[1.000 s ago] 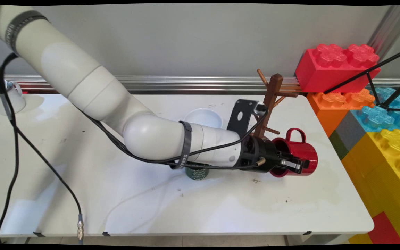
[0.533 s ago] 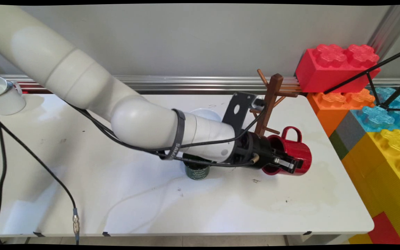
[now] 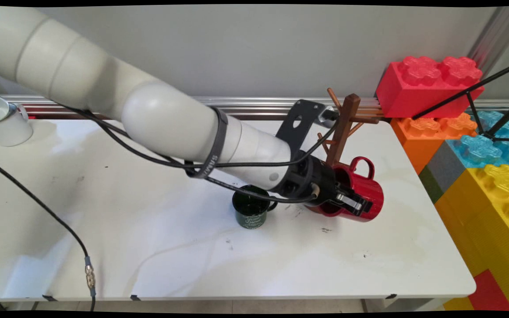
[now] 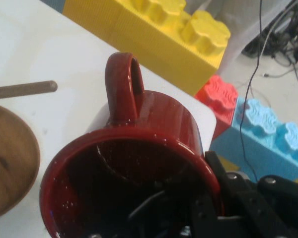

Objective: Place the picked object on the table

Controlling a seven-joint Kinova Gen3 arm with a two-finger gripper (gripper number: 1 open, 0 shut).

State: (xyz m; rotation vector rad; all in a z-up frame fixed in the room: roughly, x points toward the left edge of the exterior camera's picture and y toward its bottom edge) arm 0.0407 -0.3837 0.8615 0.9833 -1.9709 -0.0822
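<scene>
The gripper (image 3: 354, 204) is clamped on the wall of the red mug (image 3: 367, 194), one finger inside the mouth and the other down the outside, as the hand view shows at the mug's rim (image 4: 139, 136). The mug hangs on its side, mouth toward the arm, handle (image 3: 362, 164) pointing up and toward the wall.

Over the last second the arm has drawn the mug leftward and back across the table (image 3: 192, 256), and lifted it a little; it has gone from a spot just right of the wooden mug tree (image 3: 340, 128) to one slightly closer to the tree's trunk, in front of its lower pegs. The wrist has also tipped, so the mug's base now sits lower than its mouth. The grip itself looks unchanged across the three moments (same finger placement, no slip of the mug that can be seen).

The swing of the forearm has uncovered the dark green mug (image 3: 251, 211), which stands upright on the table just left of the wrist, close to it but not touching as far as the main view shows. A white mug (image 3: 5, 121) stands at the far left edge. In the hand view a peg (image 4: 22, 89) and the tree's round wooden base (image 4: 10, 163) lie left of the red mug, the handle near the peg but apart from it
</scene>
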